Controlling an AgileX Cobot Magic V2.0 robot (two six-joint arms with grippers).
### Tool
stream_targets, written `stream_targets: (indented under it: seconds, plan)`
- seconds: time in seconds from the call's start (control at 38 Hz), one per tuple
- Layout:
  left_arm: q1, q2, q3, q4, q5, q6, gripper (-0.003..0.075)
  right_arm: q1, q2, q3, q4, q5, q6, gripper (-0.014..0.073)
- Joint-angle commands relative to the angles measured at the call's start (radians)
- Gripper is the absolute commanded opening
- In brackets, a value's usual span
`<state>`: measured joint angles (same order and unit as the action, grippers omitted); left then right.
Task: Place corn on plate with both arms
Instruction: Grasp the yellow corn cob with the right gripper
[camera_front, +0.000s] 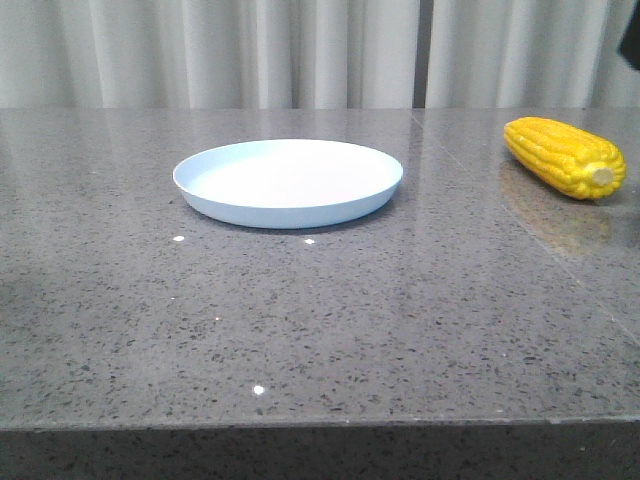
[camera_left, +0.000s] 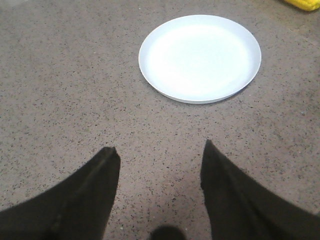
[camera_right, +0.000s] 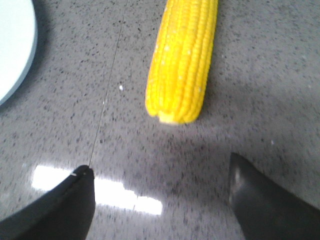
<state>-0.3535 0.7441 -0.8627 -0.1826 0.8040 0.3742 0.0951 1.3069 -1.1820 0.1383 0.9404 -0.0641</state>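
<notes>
Yellow corn (camera_front: 565, 157) lies on the grey surface (camera_front: 300, 320), well right of the empty plate (camera_front: 288, 183), stub end toward the camera. Right end effector (camera_right: 160, 190) is spread apart, empty, short of the stub; left end effector (camera_left: 159, 172) is likewise apart, facing the plate. Judgement: straddle the cob mid-length, across its axis. Both arms are outside the front view.

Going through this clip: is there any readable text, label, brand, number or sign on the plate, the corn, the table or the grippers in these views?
None. The plate, the corn, the grey speckled table, the curtain, the left gripper and the right gripper show no print or marking in any view.
</notes>
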Motion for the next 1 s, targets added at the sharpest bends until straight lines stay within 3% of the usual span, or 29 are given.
stream_targets:
  seconds: [0.0, 0.32, 0.55, 0.74, 0.87, 0.97]
  plan:
    - [-0.006, 0.002, -0.026, -0.012, -0.077, -0.011, 0.0368, -0.002, 0.069, -0.092, 0.001, -0.023, -0.007, 0.0573]
    - [-0.006, 0.002, -0.026, -0.012, -0.077, -0.011, 0.0368, -0.002, 0.341, -0.290, -0.034, -0.006, 0.015, 0.0573]
    - [-0.006, 0.002, -0.026, -0.012, -0.077, -0.011, 0.0368, -0.002, 0.465, -0.342, -0.034, -0.015, 0.015, 0.0565]
    - [-0.006, 0.002, -0.026, -0.012, -0.077, -0.011, 0.0368, -0.002, 0.474, -0.348, -0.033, 0.000, 0.015, 0.0290]
    - [-0.006, 0.002, -0.026, -0.012, -0.077, -0.011, 0.0368, 0.020, 0.455, -0.417, -0.012, 0.093, 0.015, 0.0302]
    - [-0.006, 0.002, -0.026, -0.012, -0.077, -0.011, 0.0368, 0.112, 0.444, -0.519, -0.011, 0.205, 0.015, 0.0302]
